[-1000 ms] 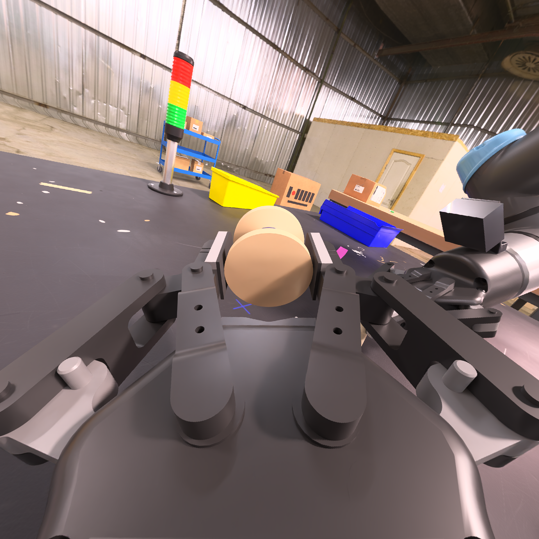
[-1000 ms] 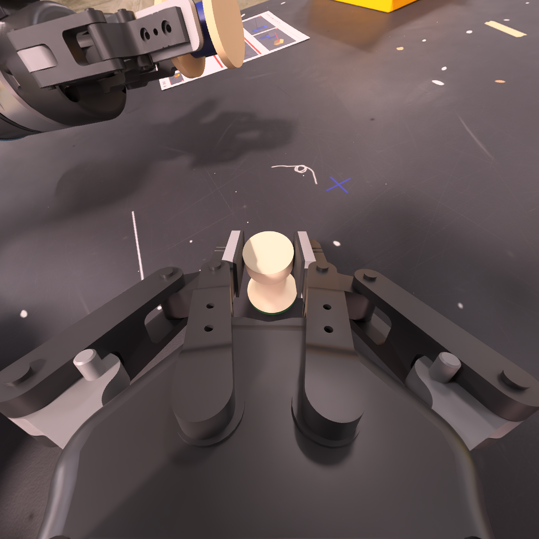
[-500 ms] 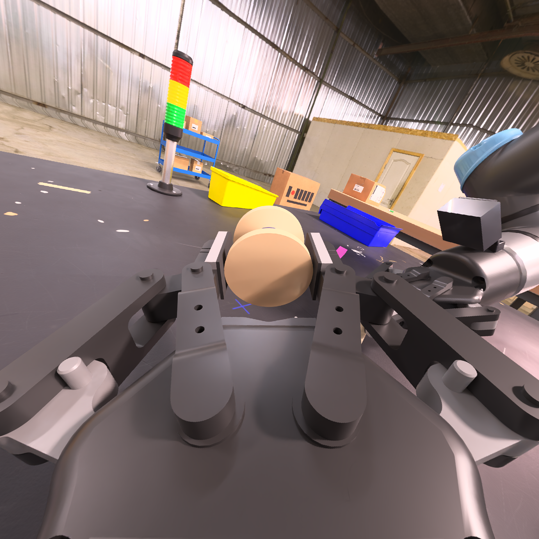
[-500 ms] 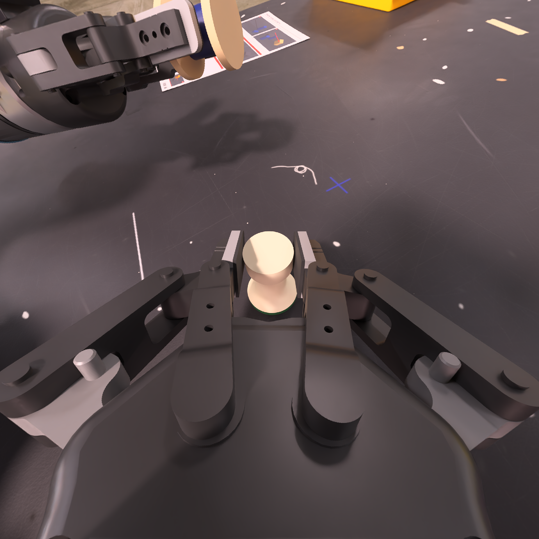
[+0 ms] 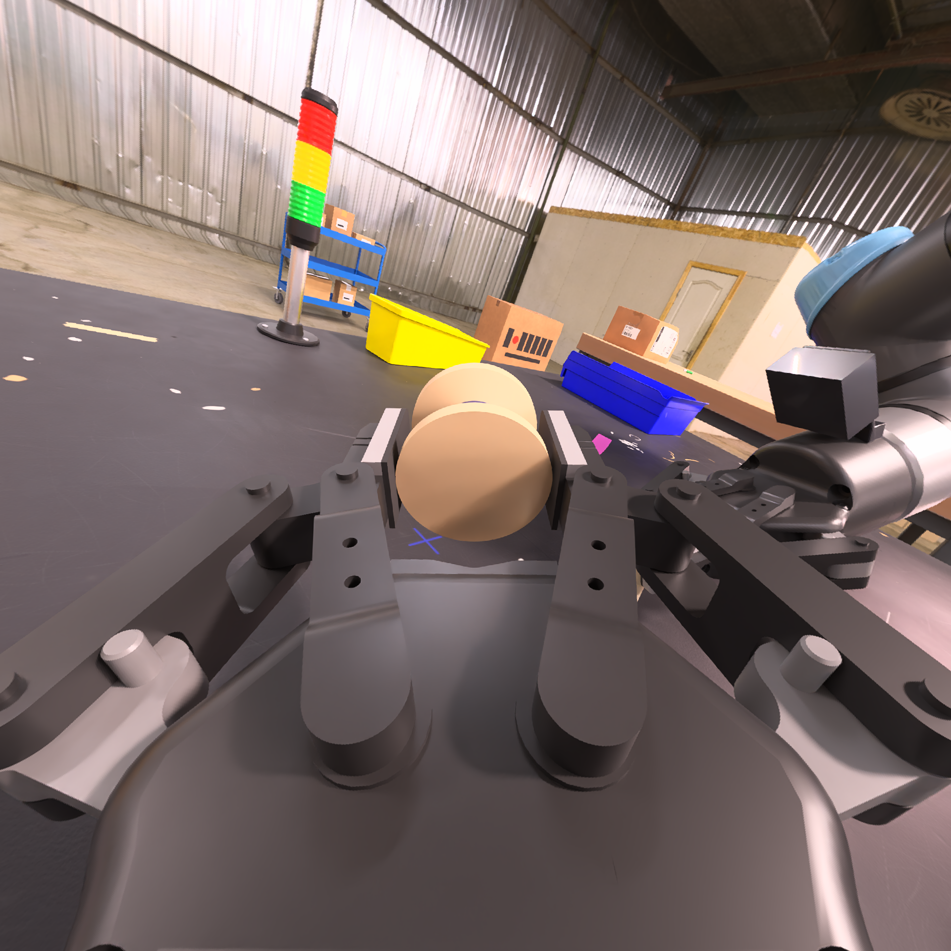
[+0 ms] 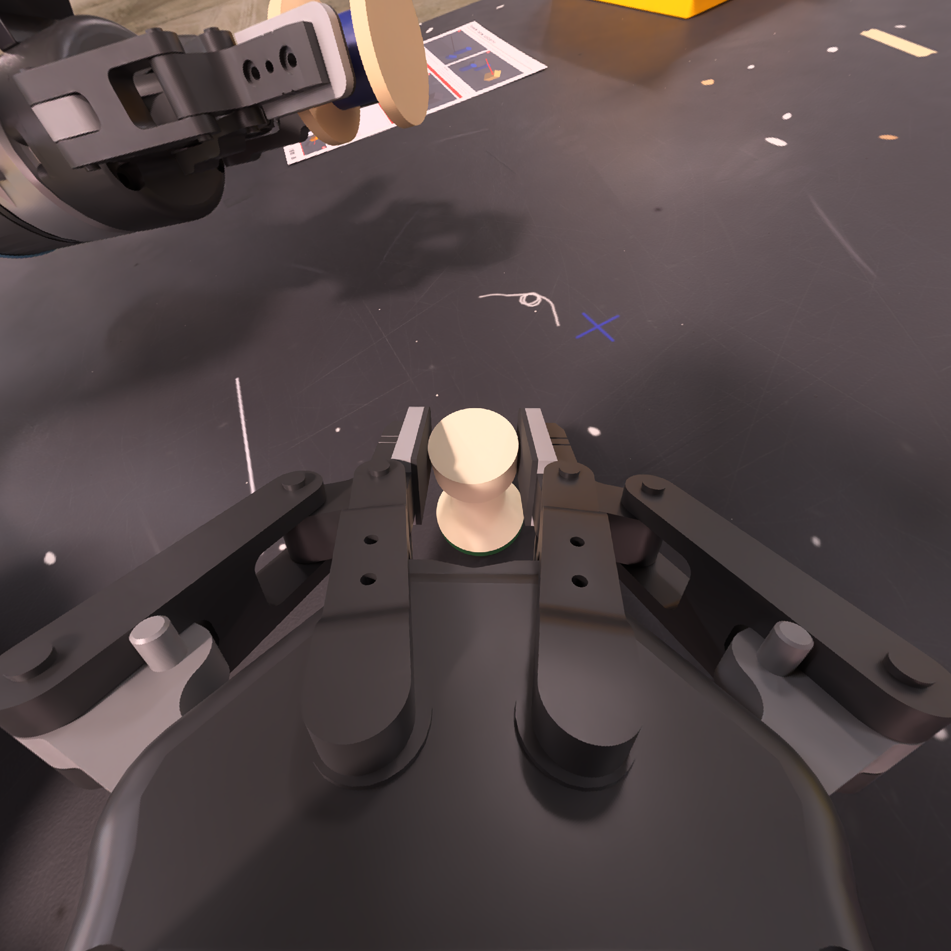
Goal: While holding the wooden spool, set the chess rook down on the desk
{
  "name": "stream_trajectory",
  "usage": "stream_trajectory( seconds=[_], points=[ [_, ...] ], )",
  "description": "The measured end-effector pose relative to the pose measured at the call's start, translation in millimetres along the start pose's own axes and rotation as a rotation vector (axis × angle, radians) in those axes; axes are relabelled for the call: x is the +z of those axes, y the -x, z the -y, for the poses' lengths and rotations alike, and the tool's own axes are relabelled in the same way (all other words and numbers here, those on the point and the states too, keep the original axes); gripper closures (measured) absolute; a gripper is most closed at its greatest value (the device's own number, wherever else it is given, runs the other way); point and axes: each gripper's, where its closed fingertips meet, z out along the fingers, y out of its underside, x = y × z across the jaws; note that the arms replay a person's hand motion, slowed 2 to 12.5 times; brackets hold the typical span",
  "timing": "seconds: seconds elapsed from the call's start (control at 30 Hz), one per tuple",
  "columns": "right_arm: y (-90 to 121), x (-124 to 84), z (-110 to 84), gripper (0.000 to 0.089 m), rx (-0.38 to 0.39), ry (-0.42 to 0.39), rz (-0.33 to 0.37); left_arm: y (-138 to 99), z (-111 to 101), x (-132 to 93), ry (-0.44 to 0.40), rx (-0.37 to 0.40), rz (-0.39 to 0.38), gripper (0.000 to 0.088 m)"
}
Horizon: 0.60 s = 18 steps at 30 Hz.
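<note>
Corrugated metal walls enclose the hall behind our dark desk [image 5: 154, 437], whose scuffed top carries pale flecks, a white scribble [image 6: 530, 301] and a small blue cross [image 6: 597, 327]. At the desk's far edge we see a signal tower [image 5: 309, 206] banded red, yellow and green, a blue cart [image 5: 339, 273] with cartons, a yellow bin [image 5: 417, 334], a cardboard box [image 5: 520, 334] and a blue tray [image 5: 628, 396].

Our left gripper [image 5: 473, 463] is pinching the wooden spool [image 5: 473, 471] by its core, one pad on either side, with the round tan flange facing the camera and the second flange behind it. In the right wrist view the same spool [image 6: 391, 56] hangs clear above the desk, over a printed sheet [image 6: 463, 67], and casts a shadow on the surface below.

Our right gripper [image 6: 476, 463] is clamped on the cream chess rook [image 6: 476, 478], pads pressed against its wide top end. The rook lies along the fingers, its narrow waist and green-edged base toward the palm. Whether it touches the desk we cannot tell; the surface lies close beneath the fingertips. The blue cross sits beyond and to the right of the rook, well apart from it.
</note>
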Motion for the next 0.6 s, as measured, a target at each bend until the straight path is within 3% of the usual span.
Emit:
stream_trajectory(
  seconds=[0.6],
  points=[
    [-0.3, 0.5, 0.5, 0.0595, 0.006, -0.001, 0.006, -0.6, -0.2, -0.1, 0.000, 0.003, -0.002, 0.0437]
  ],
)
